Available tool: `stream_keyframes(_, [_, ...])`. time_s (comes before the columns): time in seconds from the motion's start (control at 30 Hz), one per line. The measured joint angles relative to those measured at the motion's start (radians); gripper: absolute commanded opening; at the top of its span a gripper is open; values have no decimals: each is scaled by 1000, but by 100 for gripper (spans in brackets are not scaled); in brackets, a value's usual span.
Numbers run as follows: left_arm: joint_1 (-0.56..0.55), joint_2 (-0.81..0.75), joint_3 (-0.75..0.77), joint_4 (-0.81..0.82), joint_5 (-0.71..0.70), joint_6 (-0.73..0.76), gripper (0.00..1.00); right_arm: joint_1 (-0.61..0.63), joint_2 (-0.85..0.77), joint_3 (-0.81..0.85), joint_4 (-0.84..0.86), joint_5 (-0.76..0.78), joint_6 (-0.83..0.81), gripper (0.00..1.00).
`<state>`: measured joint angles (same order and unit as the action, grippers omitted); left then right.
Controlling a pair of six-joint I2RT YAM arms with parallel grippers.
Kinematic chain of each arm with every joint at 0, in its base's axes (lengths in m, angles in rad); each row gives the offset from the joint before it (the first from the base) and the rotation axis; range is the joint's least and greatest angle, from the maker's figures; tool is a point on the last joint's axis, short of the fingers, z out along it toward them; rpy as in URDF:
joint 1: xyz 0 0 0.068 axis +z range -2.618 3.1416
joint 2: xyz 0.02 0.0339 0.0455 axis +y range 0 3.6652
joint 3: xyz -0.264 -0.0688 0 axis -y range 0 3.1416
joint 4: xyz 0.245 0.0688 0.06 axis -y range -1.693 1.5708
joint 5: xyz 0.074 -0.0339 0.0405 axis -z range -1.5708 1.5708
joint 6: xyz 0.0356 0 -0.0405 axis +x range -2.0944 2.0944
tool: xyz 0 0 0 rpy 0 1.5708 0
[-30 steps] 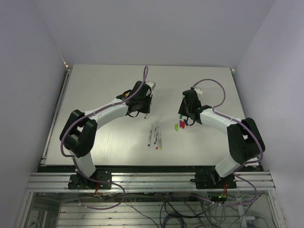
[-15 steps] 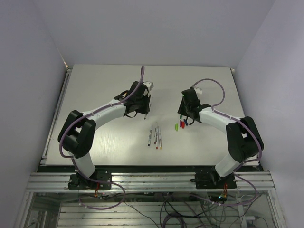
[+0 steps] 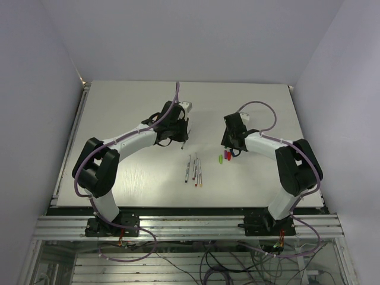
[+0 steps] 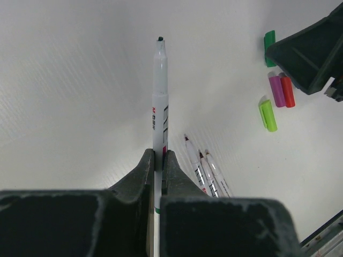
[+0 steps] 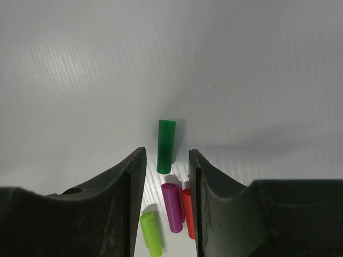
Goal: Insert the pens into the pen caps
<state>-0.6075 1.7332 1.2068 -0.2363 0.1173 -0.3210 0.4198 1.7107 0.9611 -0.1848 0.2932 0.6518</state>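
The left gripper (image 4: 158, 160) is clamped on a green-tipped pen (image 4: 160, 96). The right gripper (image 5: 166, 155) hangs with its fingers apart, and the dark green cap (image 5: 165, 139) on the tabletop (image 5: 64, 80) shows between them. A purple cap (image 5: 172, 206), red cap (image 5: 187, 206) and light green cap (image 5: 151, 233) lie just beside it.

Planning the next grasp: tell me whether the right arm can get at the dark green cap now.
Probably yes. The right claw is open, the dark green cap lined up in its gap, nothing covering it. The purple cap lies close, so pinch carefully.
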Motion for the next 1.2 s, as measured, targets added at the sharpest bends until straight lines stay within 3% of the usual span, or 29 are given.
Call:
stream_keyframes(0.73, [21, 0, 0, 0, 23, 7, 7, 0, 104, 75, -22, 14, 14, 30])
stream_keyframes(0.8, [23, 0, 0, 0, 24, 7, 7, 0, 102, 75, -29, 14, 17, 25])
stream_keyframes(0.93, [25, 1, 0, 0, 26, 7, 7, 0, 102, 75, -39, 18, 16, 1])
stream_keyframes(1.2, [28, 4, 0, 0, 27, 7, 7, 0, 102, 80, -56, 22, 8, 0])
